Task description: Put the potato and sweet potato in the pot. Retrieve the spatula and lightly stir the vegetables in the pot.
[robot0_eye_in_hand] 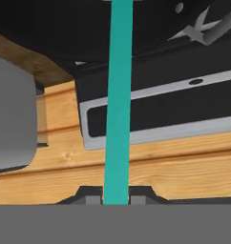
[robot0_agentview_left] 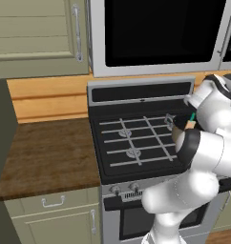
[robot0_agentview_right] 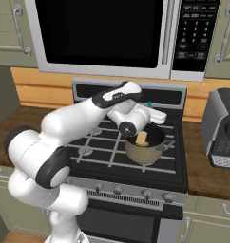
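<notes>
Pincer [robot0_eye_in_hand: 116, 199] clamps spatula [robot0_eye_in_hand: 118, 95]; head inside pot [robot0_agentview_right: 144, 151].

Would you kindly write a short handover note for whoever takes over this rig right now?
Claw: shut on the spatula, gripping its teal handle.
Spatula: its cream head hangs over the pot, at the dark opening.
Pot: on the right side of the stove.
Potato and sweet potato: cannot be made out; the pot's inside is too dark to tell.
Done: spatula fetched and brought to the pot.
Left: confirm both vegetables are inside, then stir lightly.
</notes>
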### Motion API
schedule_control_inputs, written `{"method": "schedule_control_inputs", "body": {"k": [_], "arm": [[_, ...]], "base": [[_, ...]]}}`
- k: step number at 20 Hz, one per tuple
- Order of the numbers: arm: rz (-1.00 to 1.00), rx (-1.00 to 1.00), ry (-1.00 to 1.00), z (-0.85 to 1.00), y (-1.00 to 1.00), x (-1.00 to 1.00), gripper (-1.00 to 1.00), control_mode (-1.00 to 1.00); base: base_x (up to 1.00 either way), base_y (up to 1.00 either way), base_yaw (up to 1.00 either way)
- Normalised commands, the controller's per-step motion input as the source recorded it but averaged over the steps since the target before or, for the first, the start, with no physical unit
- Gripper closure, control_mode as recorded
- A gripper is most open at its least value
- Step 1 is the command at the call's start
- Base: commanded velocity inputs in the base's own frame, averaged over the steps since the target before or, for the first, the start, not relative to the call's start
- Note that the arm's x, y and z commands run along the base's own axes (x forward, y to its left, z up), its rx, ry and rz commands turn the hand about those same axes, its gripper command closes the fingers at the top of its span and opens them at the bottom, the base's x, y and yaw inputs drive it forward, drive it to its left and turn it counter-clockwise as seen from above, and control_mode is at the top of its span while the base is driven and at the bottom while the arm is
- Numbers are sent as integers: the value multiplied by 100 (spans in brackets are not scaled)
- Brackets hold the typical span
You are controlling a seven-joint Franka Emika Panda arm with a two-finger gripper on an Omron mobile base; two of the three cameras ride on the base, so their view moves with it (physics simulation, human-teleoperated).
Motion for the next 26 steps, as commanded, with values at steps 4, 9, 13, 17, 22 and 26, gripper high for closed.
{"method": "schedule_control_inputs", "body": {"k": [4, 9, 13, 17, 22, 26], "arm": [[-10, 4, 5, 1, 0, -16, 100, -100], [-13, 0, 0, 20, 0, -20, 100, -100], [-12, 0, 2, -18, 0, -6, 100, -100], [-9, 0, 3, -63, 0, 0, 100, -100], [-7, 0, 2, -65, 0, 0, 100, -100], [-6, 0, -2, -47, 1, 0, 100, -100]], "base": [[0, 0, 0], [0, 0, 0], [0, 0, 0], [0, 0, 0], [0, 0, 0], [0, 0, 0]]}}
